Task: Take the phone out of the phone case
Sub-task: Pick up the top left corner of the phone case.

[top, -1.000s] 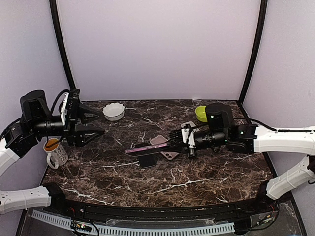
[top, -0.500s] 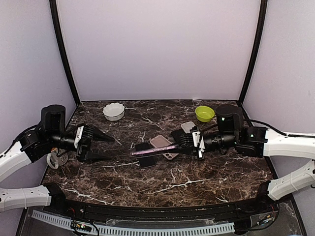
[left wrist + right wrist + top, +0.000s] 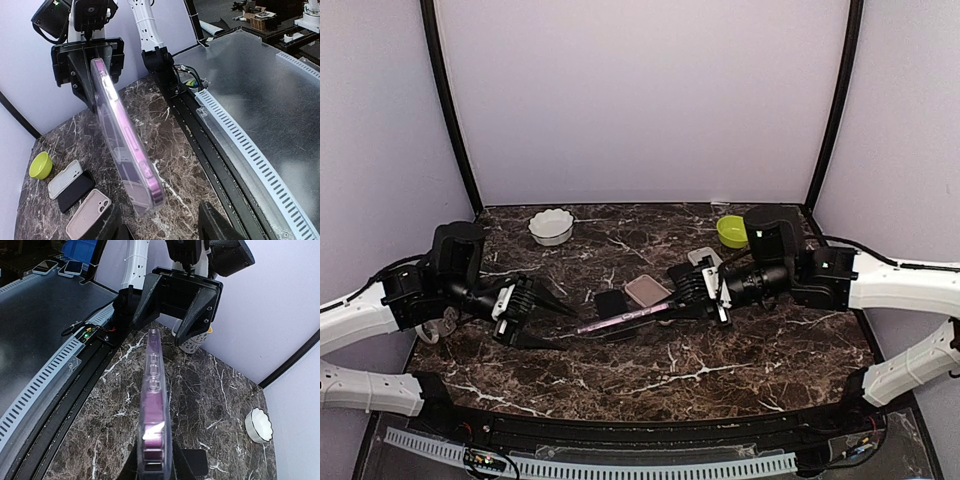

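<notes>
Evidently the job is sitting at the bracing step. The right gripper (image 3: 675, 300) is clamping one short end of the phone case (image 3: 126, 147), with the phone (image 3: 152, 390) lying inside it. It is holding the pair edge-on, clear of the marble table (image 3: 740, 370), and the long side with the buttons is facing up in the right wrist view. The free end is pointing straight away from the right fingers and toward the left gripper (image 3: 558, 320).

That left gripper is standing with its jaws partly spread, one finger on either side of the free end. In the left wrist view a gap is showing on both sides of the case, so I am judging that nothing is being pinched there yet. The phone is not coming out so far: purple body and clear shell are sitting flush along the whole visible edge.

As I am reading it, the next move is calling for the left jaws to catch the free end. Ideally they will be gripping the soft lip of the case rather than case and phone together, so that one hand is peeling while the other is anchoring. The right gripper seems to be squeezing case and phone as one, so that grip may be needing a shift, or the shell will only be flexing. A loose pink case (image 3: 645, 290) is lying just under the right fingers, beneath the held phone.
</notes>
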Robot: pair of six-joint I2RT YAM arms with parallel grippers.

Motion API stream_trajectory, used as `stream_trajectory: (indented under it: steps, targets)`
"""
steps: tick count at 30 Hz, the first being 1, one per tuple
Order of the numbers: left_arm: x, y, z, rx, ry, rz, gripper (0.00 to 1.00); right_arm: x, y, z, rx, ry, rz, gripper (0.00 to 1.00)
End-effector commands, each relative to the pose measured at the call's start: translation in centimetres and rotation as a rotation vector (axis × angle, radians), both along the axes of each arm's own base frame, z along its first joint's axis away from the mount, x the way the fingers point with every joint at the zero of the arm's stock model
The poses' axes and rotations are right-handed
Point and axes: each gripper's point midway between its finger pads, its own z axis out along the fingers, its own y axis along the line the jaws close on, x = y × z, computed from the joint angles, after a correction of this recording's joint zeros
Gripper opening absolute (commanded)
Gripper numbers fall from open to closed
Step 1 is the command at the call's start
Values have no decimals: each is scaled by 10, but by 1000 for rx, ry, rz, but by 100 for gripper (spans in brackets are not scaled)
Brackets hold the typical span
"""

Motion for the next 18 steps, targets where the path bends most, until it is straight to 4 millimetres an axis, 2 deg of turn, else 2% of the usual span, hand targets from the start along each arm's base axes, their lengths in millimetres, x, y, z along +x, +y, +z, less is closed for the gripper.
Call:
stream_trajectory:
  steps: [1,7,15,18]
  targets:
    - [-3,-7,7,-47,-21,-37,51,-8,9,33,95,-54,61,0]
    - [-6,-11,4,-22,4,-66,42,-9,11,30,79,-56,70,0]
    - [-8,-13,5,-13,2,-85,38,-8,12,32,84,-66,66,0]
    - [-8,-15,5,-15,5,-94,32,-8,13,31,83,-70,67,0]
